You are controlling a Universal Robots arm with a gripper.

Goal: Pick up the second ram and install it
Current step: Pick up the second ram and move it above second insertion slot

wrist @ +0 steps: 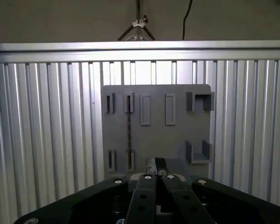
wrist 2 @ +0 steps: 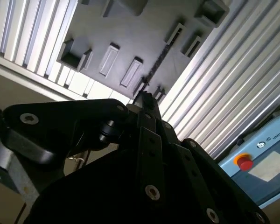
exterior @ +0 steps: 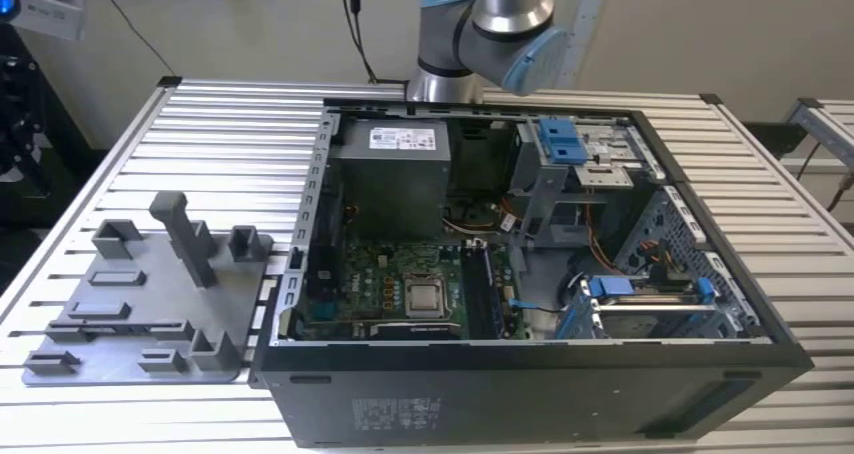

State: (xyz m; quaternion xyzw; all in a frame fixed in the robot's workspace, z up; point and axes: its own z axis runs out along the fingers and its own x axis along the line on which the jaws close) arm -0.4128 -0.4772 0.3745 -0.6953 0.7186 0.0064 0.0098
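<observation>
I have the black 2-fingered gripper [wrist: 156, 164] hanging over a flat grey plastic fixture plate [wrist: 177, 135] in the first wrist view. Its fingertips [wrist: 151, 164] are pressed together, so I read the gripper as closed on itself.

The second ram [wrist: 129, 130], a long, thin, dark circuit-board stick, stands on its edge in the plate with its 2 ends seated in paired slots. From here I see it edge-on, as 1 narrow dark line. It lies below the gripper and off to one side of the closed tips, with a clear gap of bare plate between them.

In the second wrist view the second ram [wrist 2: 156, 65] runs away from the gripper [wrist 2: 143, 97] across the plate. From that angle its near end looks close to the tips, and I cannot tell the gap there.

In the exterior view the plate rests on a silver slatted aluminium surface [exterior: 214, 124], just beside a black open computer case [exterior: 534, 394] lying on its side. The case's green motherboard [exterior: 387, 274] is exposed. A grey-and-blue robot arm [exterior: 494, 24] rises behind the case.
</observation>
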